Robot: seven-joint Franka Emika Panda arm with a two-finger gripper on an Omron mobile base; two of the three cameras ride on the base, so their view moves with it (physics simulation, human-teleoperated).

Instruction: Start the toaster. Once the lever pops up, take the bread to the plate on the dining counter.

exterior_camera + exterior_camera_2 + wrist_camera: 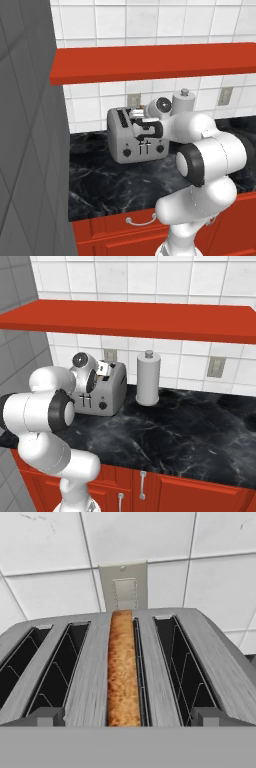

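The silver-grey toaster [131,142] [111,390] stands on the black wall-side countertop [105,185], against the tiled wall. My gripper [136,116] [104,369] hovers just above its top, pointing down at the slots. In the hand view the golden-brown bread [121,662] stands on edge in the third slot from the left, its crust a little above the toaster's top [85,677]. The gripper [127,717] is open, with one fingertip on each side of the bread's slot and nothing held. The plate and the dining counter are out of view.
A white cylindrical canister [148,378] [184,102] stands right of the toaster. A red shelf [150,62] hangs low above the counter. A tall grey panel [30,150] closes the left side. Wall outlets [124,587] sit behind the toaster. Red drawers [165,491] run below.
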